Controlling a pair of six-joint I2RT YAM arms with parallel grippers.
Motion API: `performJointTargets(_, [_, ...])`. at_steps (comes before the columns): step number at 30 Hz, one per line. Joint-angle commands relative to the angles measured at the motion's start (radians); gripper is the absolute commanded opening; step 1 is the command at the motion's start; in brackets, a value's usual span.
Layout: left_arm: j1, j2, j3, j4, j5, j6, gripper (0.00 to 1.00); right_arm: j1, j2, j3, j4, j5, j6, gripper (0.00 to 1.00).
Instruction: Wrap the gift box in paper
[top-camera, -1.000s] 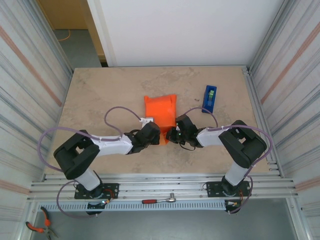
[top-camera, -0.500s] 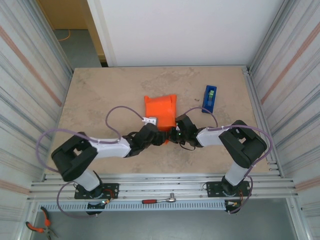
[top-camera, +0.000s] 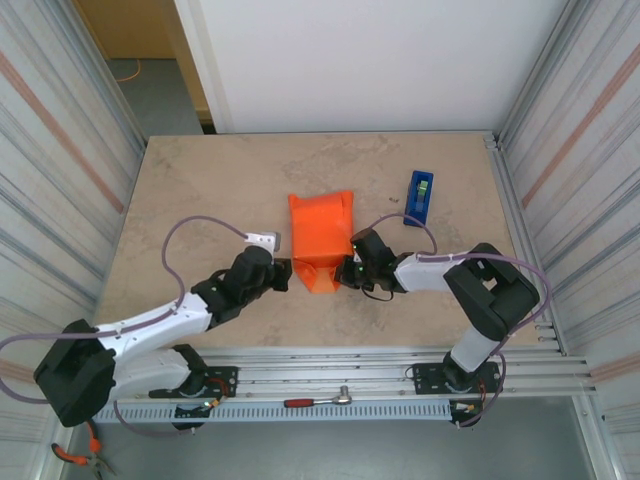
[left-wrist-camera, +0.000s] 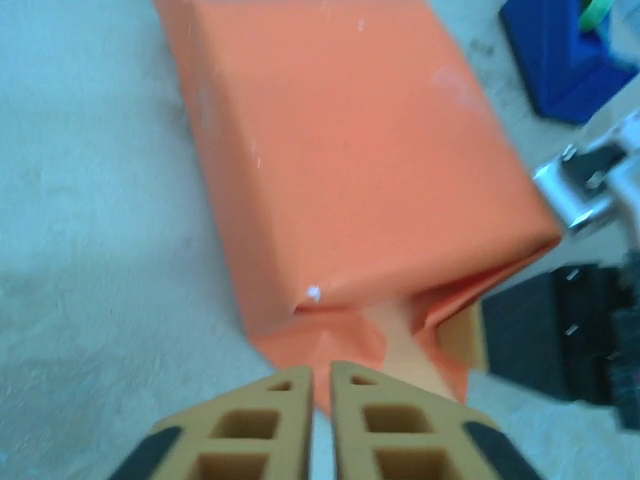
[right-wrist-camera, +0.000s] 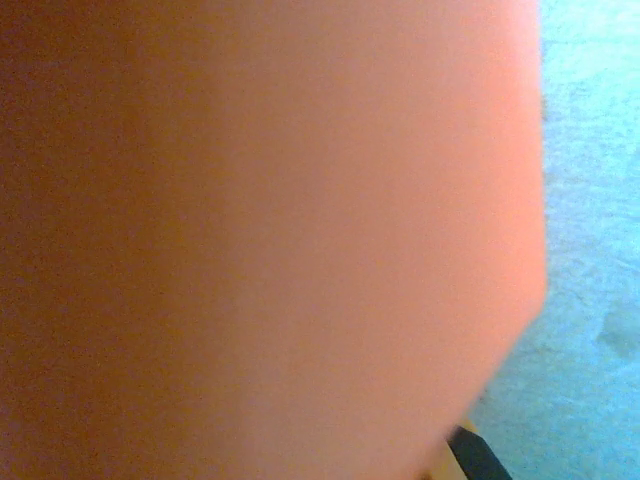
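- we are seeing the paper (top-camera: 322, 230) lying in the middle of the table (top-camera: 200, 200), folded into a boxy parcel with its near flap loose.
- the left gripper (top-camera: 285, 272) is hovering clear of that flap's left edge, pincer nearly together.
- the right gripper (top-camera: 345, 270) is pressing at the parcel's near right corner, pincer together.

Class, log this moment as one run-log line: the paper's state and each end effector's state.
paper: near end flaps loose | left end effector: nearly shut, raised clear of near flap | right end effector: shut beside paper
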Motion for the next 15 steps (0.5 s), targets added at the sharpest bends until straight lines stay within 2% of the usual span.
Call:
performJointTargets(1, [0.001,0.040,-0.028,0.033,0.085,0.000,0.09,0.003,-0.052,0.019,-0.074,0.002,-0.036,0.00])
performJointTargets(7, [-0.028,0.176,-0.009,0.130,0.111,0.017,0.05,-0.001,-0.099,0.020,-0.113,0.020,-0.049,0.00])
performJointTargets(15, [-0.040,0.318,0.062,0.170,0.098,0.041,0.05,-0.010,-0.109,0.014,-0.118,0.022,-0.052,0.00])
